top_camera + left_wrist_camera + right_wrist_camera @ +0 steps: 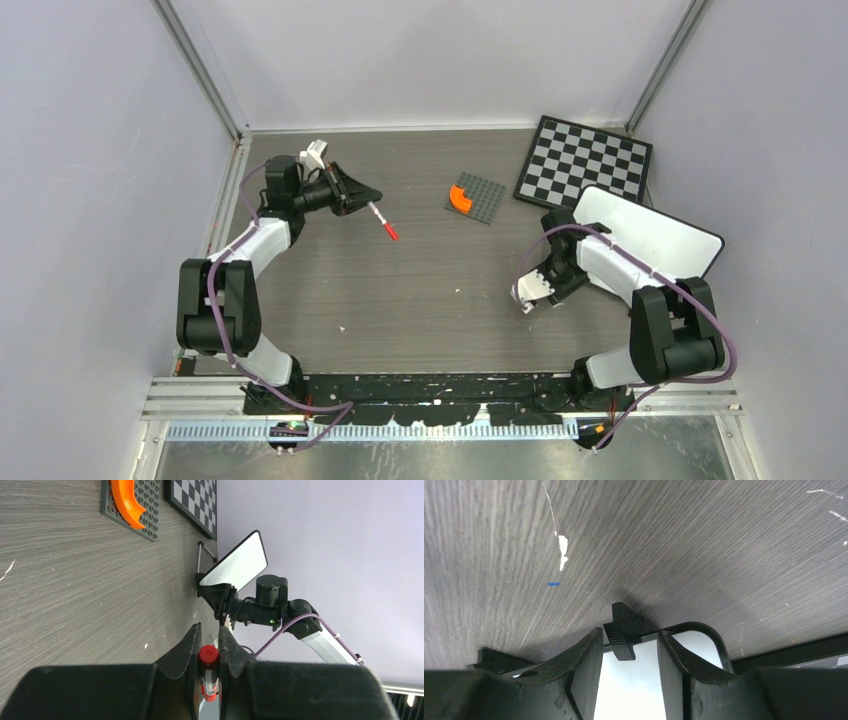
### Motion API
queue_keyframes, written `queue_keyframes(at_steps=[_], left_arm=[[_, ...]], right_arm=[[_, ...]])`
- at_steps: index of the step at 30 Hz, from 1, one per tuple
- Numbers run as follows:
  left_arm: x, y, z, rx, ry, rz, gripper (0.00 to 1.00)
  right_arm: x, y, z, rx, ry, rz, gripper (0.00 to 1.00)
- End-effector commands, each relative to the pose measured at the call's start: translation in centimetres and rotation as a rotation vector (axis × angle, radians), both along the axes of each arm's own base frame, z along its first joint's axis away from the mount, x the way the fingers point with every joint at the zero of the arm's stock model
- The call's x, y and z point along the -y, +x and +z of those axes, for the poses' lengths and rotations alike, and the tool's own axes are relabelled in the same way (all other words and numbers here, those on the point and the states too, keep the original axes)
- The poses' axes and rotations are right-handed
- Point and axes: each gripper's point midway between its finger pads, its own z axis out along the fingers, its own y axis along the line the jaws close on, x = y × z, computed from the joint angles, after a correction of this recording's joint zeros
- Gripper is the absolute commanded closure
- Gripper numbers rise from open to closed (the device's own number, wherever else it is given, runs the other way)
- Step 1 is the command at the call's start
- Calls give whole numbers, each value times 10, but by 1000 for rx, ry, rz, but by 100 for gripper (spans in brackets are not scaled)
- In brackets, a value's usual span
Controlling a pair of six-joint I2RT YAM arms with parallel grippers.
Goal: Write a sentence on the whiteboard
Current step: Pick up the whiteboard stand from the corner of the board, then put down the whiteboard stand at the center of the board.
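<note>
Honestly, the worry is the right gripper (629, 631). Its jaws stand half apart about a black foot (620, 636) at the near edge of the whiteboard (629, 680), and I cannot tell whether they truly grip. A poor hold could let the tilted board slip or topple. Blank, glossy white with a thin black rim, it rises just beyond those fingers. Well across from it, the left gripper (209, 636) pinches a red marker (208, 656).
</note>
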Motion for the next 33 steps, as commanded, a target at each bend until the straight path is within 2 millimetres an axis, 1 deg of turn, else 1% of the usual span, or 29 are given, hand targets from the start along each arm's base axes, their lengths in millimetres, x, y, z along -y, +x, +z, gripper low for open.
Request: queue_keyframes(at_steps=[1,6,9,10,11,14,17,19,21,23,27,30,33], left_arm=[[-5,6,27,78,-21,-9,100],[-13,10,34,88,-33,8,100],[-15,10,36,89,-37,7,100],[-25,14,37,92,-39,32,100],[-28,15,37,92,-40,38,100],[-33,16,38,96,-41,45,100],[-35,17,37,92,-44,47,100],[-38,19,37,95,-47,54,100],[-40,19,38,98,-51,61,100],[-43,20,39,101,-54,68,100],[-48,22,42,103,-60,78,100],[-51,22,43,105,-62,83,100],[-58,22,45,108,-63,92,100]], right_arm=[[8,11,-1,23,-90,113,52],[13,11,-9,-3,-134,165,57],[17,5,-13,-30,-155,179,58],[18,4,-16,-32,-161,185,59],[18,5,-17,-27,-166,192,60],[16,13,-21,11,-170,220,70],[11,27,-19,57,-172,268,87],[3,39,-16,96,-161,308,98],[-10,50,-12,127,-145,338,100],[-27,60,-9,161,-131,373,100],[-78,74,-1,234,-99,472,100],[-115,77,2,271,-80,550,100],[-153,73,6,304,-59,624,100]])
